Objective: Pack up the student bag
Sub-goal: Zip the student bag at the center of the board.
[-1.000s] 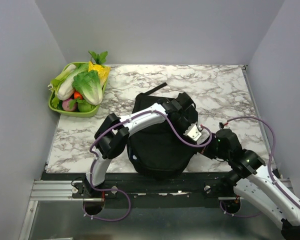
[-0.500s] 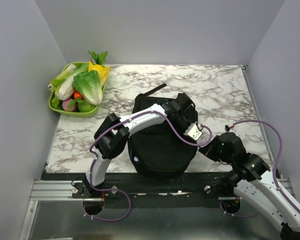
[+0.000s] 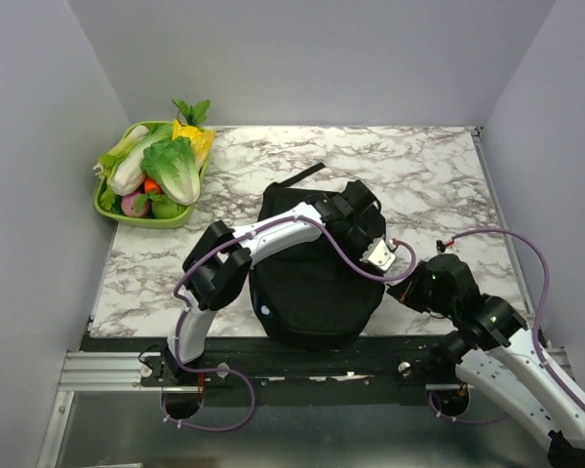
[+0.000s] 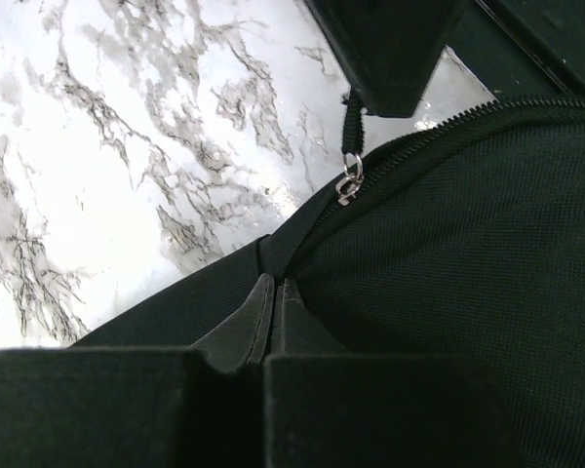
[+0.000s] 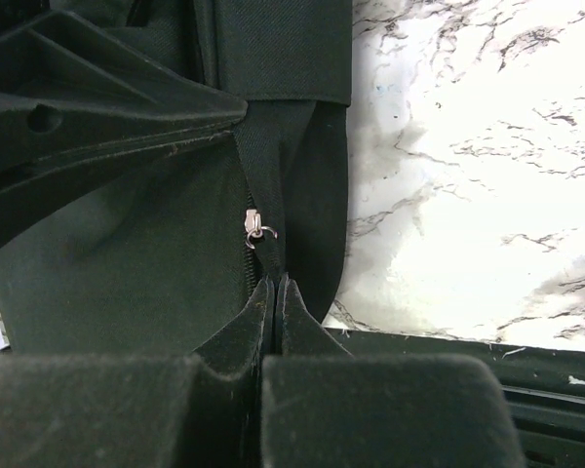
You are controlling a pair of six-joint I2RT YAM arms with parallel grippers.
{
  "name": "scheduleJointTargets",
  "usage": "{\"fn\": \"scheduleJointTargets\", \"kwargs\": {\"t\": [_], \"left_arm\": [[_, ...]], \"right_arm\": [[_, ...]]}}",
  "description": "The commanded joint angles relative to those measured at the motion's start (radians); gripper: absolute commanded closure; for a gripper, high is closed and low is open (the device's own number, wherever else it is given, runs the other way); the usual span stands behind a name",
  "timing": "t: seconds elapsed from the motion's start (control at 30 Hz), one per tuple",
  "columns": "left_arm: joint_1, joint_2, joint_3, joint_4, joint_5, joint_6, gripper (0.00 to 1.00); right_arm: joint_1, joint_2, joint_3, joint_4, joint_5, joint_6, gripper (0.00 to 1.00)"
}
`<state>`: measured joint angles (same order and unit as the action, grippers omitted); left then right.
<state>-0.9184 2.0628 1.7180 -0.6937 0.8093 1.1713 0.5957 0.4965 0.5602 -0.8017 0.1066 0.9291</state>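
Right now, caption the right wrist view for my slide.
Right tool closed at the black backpack's zipper seam, just below the silver slider, marble table alongside.

L hand [image 4: 271, 285], R hand [image 5: 275, 285] — fingers closed.

Matt woven-cloth student bag [image 3: 312, 292], metal zipper pull [image 5: 257, 229]
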Motion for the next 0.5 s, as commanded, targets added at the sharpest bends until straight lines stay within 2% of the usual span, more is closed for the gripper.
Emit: {"fn": "scheduleJointTargets", "kwargs": {"t": [0.0,0.13,0.3,0.47], "left_arm": [[0.009,-0.041,-0.029,0.118,-0.018,-0.123,1.0],[0.021,-0.024,-0.037,0.324,-0.094,-0.248,1.0],[0.046,0.029,0.049,0.344,-0.171,-0.275,1.0],[0.069,0.063,0.066,0.39,-0.251,-0.277,1.0]], "right_arm": [[0.003,-0.021,0.017,-0.013,-0.033,-0.029,0.99],[0.001,-0.059,-0.008,-0.031,-0.033,-0.001,0.99],[0.003,-0.049,0.017,-0.04,-0.027,-0.012,0.99],[0.003,-0.015,0.037,-0.045,-0.042,-0.03,0.99]]}}
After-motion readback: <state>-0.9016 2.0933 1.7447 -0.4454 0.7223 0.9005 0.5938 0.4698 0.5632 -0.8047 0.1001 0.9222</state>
